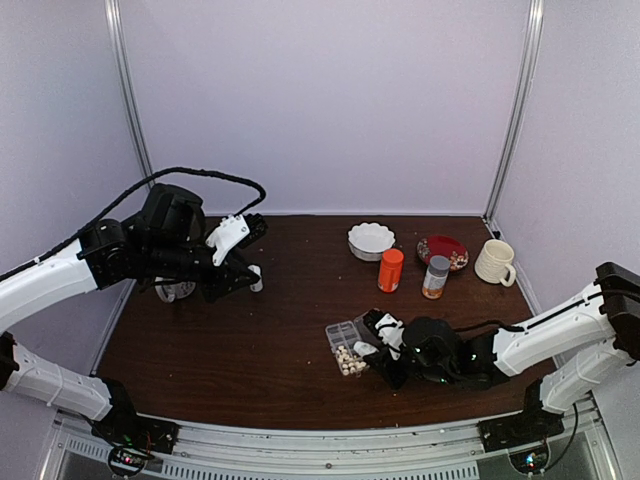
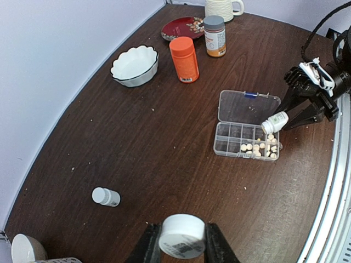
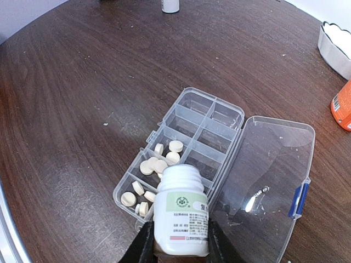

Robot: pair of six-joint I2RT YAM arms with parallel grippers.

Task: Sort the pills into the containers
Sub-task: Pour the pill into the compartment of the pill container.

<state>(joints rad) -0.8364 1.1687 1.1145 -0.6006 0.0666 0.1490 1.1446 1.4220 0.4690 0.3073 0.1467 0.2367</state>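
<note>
Pills (image 3: 159, 164) lie under tipped white bottle (image 3: 181, 216) clamped by right gripper (image 3: 180, 249); left gripper (image 2: 182, 246) pinches white cap (image 2: 182, 234)

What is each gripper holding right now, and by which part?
The right gripper holds a white bottle across its lower body, mouth toward the organizer. The left gripper pinches a white cap at its sides.

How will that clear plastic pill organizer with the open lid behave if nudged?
Probably light: the clear flat plastic organizer box is thin-walled with several empty cells, so it likely slides easily on the smooth wooden table. Its lid lies open, so the small cream-white round pills could bounce out.
</note>
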